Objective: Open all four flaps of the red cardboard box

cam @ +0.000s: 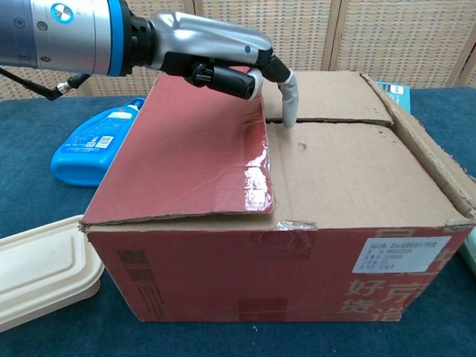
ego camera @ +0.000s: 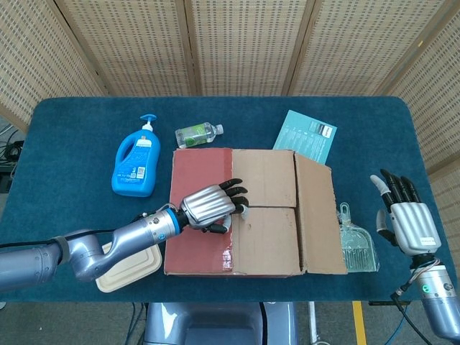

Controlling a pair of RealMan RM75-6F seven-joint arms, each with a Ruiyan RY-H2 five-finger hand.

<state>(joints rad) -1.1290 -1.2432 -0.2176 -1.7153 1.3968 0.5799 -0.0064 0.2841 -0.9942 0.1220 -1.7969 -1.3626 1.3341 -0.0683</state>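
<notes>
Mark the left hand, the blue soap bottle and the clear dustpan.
left hand [ego camera: 210, 207]: head view, on the silver back of the hand over the box top.
blue soap bottle [ego camera: 134, 167]: head view, on its label.
clear dustpan [ego camera: 356, 249]: head view, on its pan.

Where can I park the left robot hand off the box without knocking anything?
Bare cloth lies left of the blue detergent bottle and along the table's far edge. It is crowded beside the red cardboard box: food container at its near-left corner, small bottle behind it.
</notes>
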